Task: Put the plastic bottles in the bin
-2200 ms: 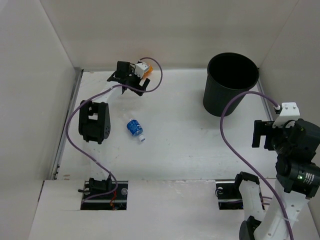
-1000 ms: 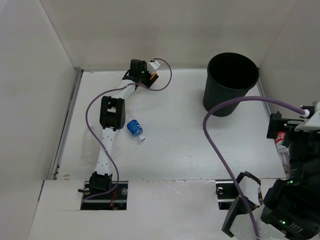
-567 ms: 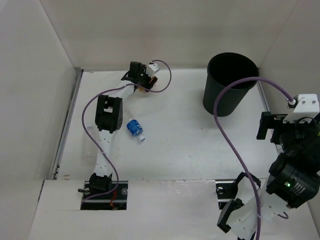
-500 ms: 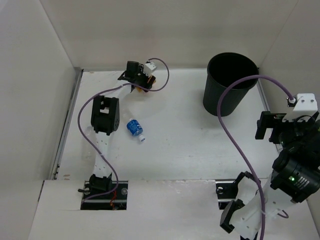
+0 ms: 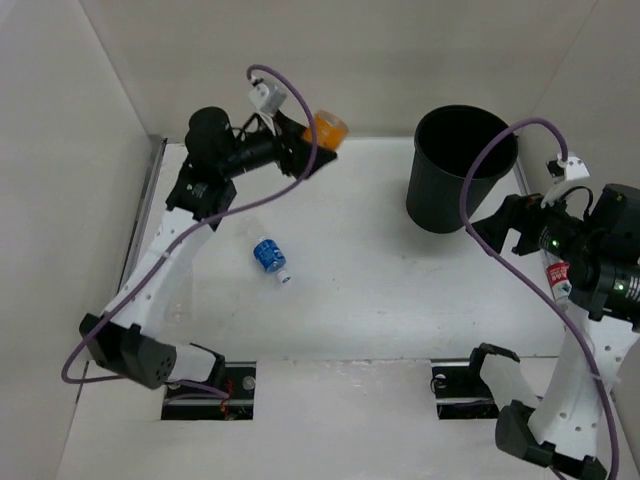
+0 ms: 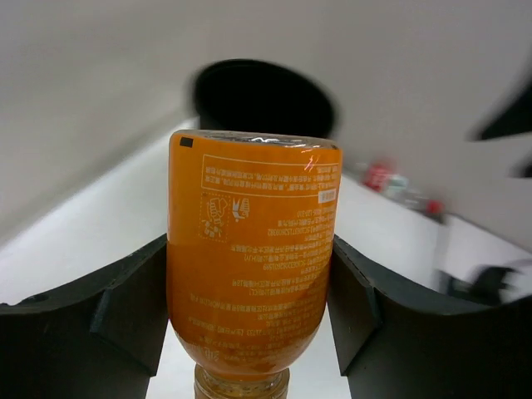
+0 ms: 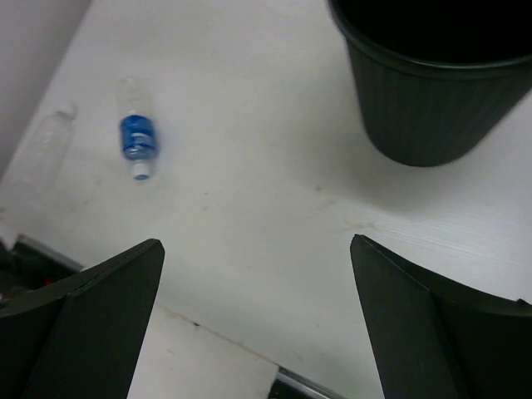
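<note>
You're looking at a robotics lab test cell: a white table [image 5: 380,300] boxed in by plain white panels [image 5: 330,60].

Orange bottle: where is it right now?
Top view, at the back near mid-width: the orange bottle is clamped in the left gripper by the back wall, left of the bin, beyond the blue-labelled bottle.

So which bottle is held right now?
The orange bottle, clamped in the left end effector; the blue-labelled, clear and red-labelled ones lie on the table.
</note>
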You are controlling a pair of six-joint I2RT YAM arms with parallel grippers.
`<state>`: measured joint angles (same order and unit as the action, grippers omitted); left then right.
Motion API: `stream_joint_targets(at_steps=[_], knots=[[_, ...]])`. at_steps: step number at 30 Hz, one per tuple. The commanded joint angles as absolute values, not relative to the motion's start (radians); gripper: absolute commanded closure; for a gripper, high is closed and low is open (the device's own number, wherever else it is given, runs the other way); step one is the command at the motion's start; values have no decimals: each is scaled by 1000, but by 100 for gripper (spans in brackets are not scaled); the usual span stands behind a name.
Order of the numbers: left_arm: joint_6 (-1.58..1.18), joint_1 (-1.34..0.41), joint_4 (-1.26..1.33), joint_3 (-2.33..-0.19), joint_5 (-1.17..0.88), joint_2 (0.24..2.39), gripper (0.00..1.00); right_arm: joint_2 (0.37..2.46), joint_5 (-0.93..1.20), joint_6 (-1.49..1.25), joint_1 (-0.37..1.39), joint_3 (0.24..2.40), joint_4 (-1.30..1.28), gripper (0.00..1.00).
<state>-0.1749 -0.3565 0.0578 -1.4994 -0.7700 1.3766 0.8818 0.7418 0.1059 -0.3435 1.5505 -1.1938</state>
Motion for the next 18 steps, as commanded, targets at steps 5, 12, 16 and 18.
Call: stream_joint_targets(at_steps=[5, 12, 16, 18], knots=[[-482, -649, 189, -1373, -855, 1310, 80, 933, 986, -43, -170, 1548, -965, 0], [-492, -784, 206, -1433, -799, 1388, 80, 959, 1084, -182, -91, 1568, -807, 0], [-492, -846, 199, -1522, -804, 1457, 80, 974, 1120, -273, -56, 1552, -680, 0], [-494, -875, 205, -1566, -805, 1491, 80, 994, 1135, -301, -42, 1558, -652, 0]])
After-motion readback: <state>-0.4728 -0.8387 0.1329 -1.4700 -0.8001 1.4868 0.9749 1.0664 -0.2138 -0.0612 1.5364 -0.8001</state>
